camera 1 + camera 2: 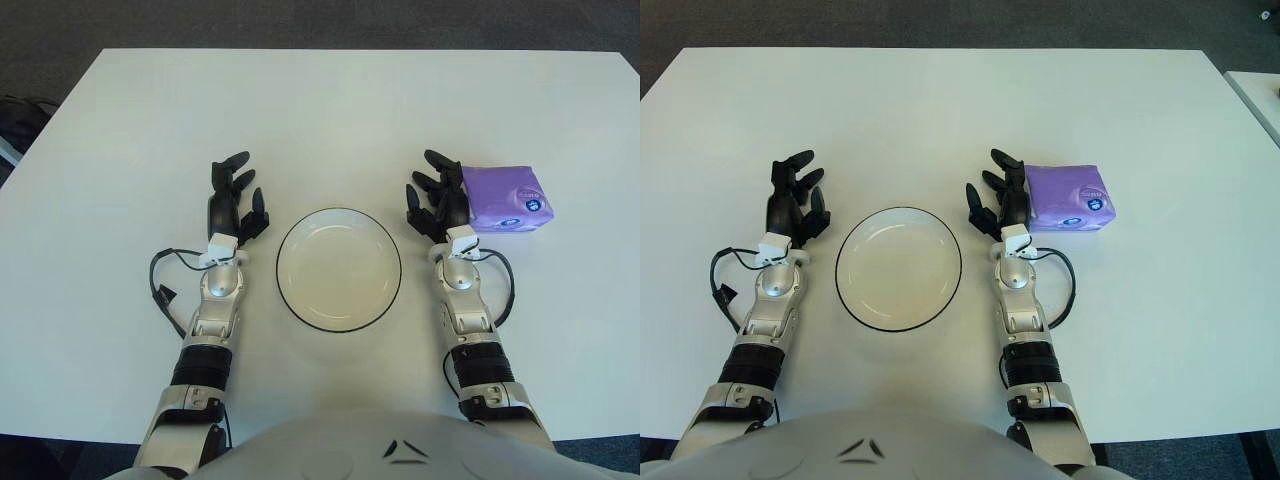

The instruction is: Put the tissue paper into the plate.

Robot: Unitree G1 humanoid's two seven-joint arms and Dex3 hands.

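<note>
One hand at work: right hand (436,205), fingers spread, beside tissue pack (505,199).
Risk: soft pack slides away before grasp; plate (339,269) unfilled; left hand (234,205) spread, idle.

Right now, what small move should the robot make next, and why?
Probably close the right hand on the purple tissue pack. Its open fingers show right against the pack's left edge, and the plate holds nothing. The left hand shows left of the plate.
</note>
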